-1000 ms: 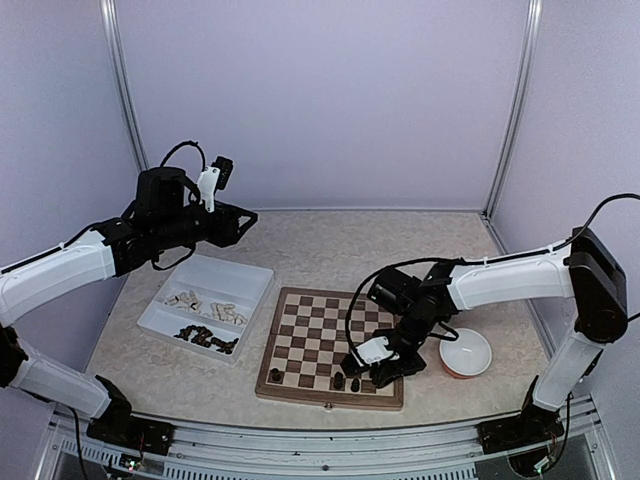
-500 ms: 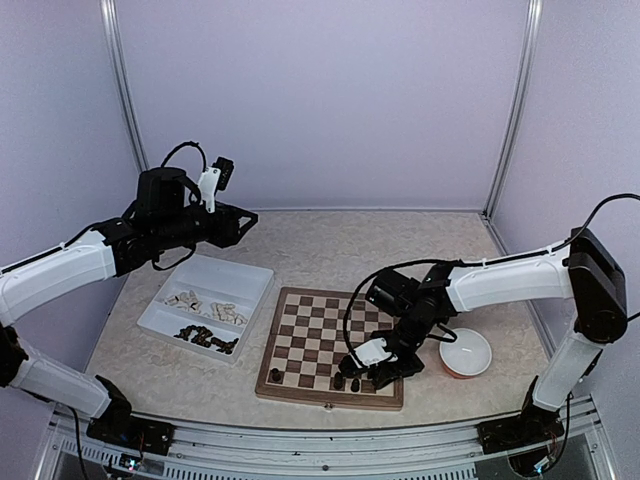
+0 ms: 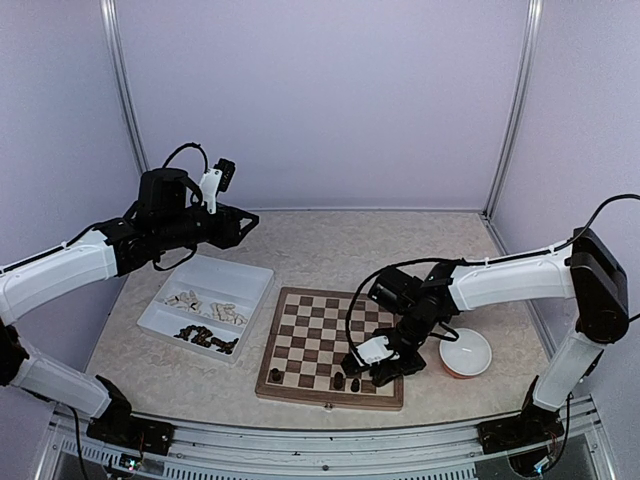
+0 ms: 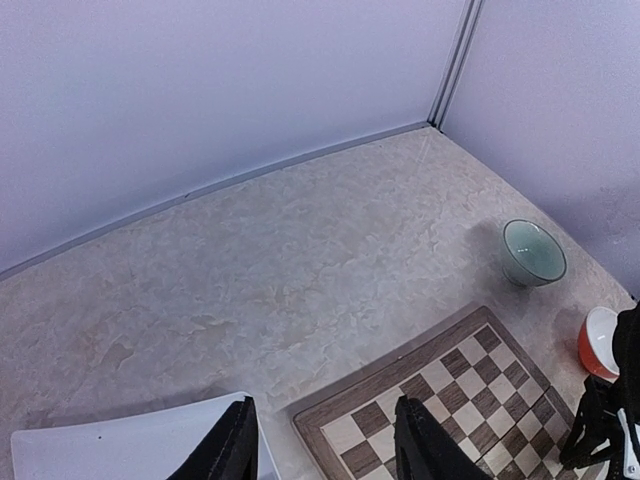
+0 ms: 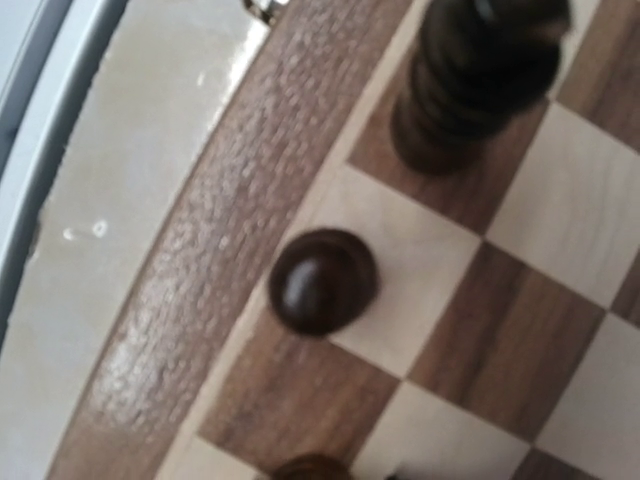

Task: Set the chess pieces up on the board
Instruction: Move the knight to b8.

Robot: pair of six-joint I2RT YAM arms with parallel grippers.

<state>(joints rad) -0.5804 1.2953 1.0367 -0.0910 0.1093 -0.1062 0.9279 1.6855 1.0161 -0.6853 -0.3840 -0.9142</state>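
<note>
The board (image 3: 318, 338) lies in the middle of the table, and its far corner shows in the left wrist view (image 4: 470, 385). Three dark chess pieces stand along its near edge (image 3: 275, 375), (image 3: 338, 381), (image 3: 355, 384). My right gripper (image 3: 372, 374) hangs low over the board's near right part, right beside the two right-hand pieces. The right wrist view shows a round-topped dark piece (image 5: 322, 281) from above, a taller one (image 5: 475, 70) and the top of a third (image 5: 310, 467); my fingers do not show there. My left gripper (image 3: 240, 222) is open and empty, high above the table.
A white tray (image 3: 255, 275) left of the board holds cream pieces (image 3: 205, 305) and dark pieces (image 3: 208, 338). A red and white bowl (image 3: 466, 352) sits right of the board. A pale green bowl (image 4: 533, 251) stands beyond the board. Walls enclose three sides.
My right gripper has shifted very slightly over the board's near edge. The left arm has barely moved.
</note>
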